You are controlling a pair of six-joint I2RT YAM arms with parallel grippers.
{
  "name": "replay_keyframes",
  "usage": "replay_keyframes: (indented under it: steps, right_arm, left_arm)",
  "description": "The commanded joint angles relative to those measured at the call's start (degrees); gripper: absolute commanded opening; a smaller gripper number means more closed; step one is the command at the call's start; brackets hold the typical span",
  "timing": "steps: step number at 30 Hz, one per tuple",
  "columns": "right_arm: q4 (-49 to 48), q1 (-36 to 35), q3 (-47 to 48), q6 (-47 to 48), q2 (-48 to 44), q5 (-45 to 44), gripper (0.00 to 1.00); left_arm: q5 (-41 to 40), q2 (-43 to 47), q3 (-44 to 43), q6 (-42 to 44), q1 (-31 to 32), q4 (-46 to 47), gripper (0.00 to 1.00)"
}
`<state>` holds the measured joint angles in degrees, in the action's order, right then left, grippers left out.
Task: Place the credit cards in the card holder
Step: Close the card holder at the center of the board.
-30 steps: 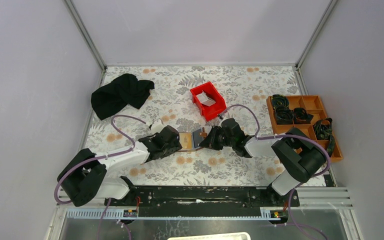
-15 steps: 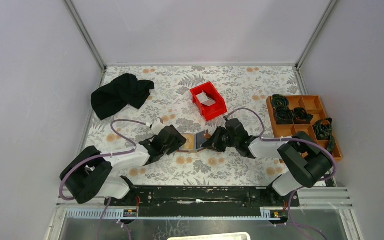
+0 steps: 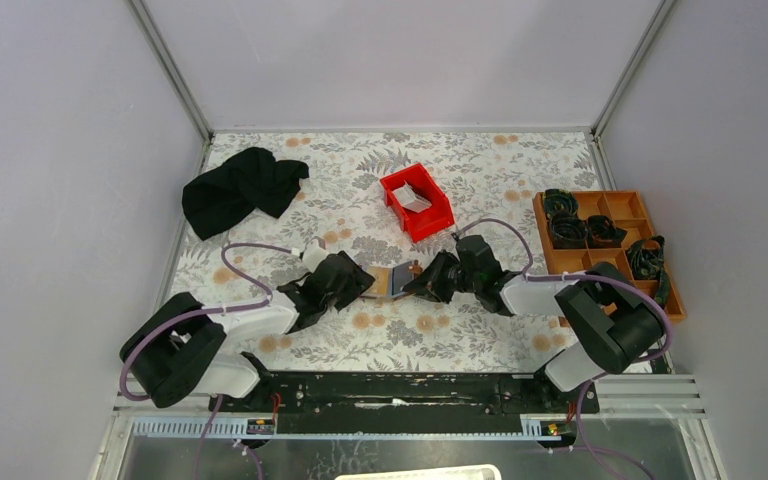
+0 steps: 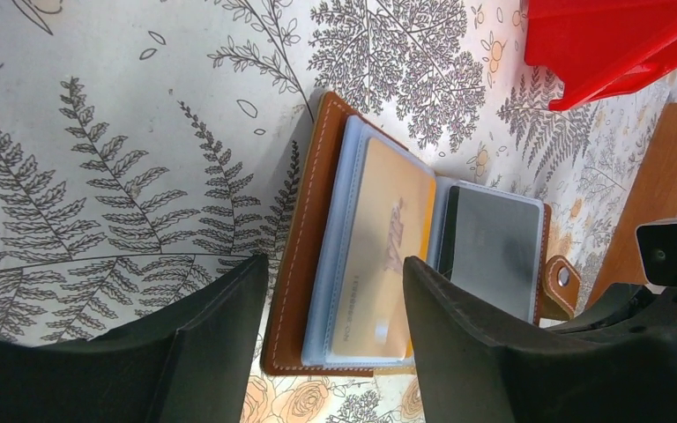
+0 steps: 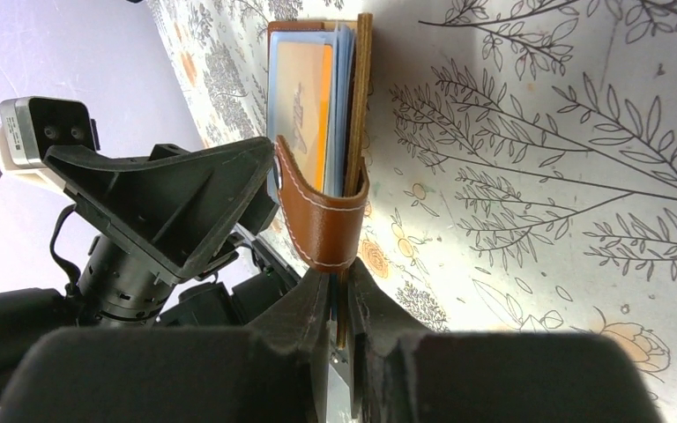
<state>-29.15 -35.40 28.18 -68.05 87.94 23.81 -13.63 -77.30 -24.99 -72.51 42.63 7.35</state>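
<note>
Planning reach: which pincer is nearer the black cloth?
Left. The left pincer is right of the black cloth, toward the bases; right pincer farther right, past the card holder.

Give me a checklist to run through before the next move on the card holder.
1. Card holder lying open: ok.
2. Right hand shut on the holder's cover edge: ok.
3. Left hand open, one finger on either side of the holder: ok.
4. Grey card fully seated in its sleeve: cannot tell.
5. Red bin apart from both hands: ok.
</note>
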Motion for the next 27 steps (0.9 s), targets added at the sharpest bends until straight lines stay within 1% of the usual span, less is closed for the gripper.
replay_keyframes:
  steps: [1, 6, 11, 19, 27]
  right_arm:
    - [-0.82, 0.59, 1.60, 0.46, 1.02, 4.35, 0.03]
    - [0.76, 0.59, 2.16, 2.77, 2.84, 5.80, 0.03]
    - [2.13, 0.59, 2.39, 4.32, 4.02, 6.16, 0.03]
    - [6.90, 0.29, 3.80, 8.09, 3.82, 4.23, 0.02]
    - [7.85, -0.99, 4.54, 9.10, 4.81, 2.76, 0.01]
  left_arm:
    - [2.45, -1.34, 2.82, -0.22, 0.01, -7.71, 0.66]
    - [-0.02, 0.16, 0.09, 1.01, 0.00, -9.41, 0.65]
    - [-0.14, -0.65, -2.59, 1.95, 0.00, -9.50, 0.64]
    - [0.35, 0.46, -5.44, 1.76, 0.08, -9.69, 0.63]
    - [-0.05, 3.27, -8.22, 1.43, 0.77, -10.17, 0.63]
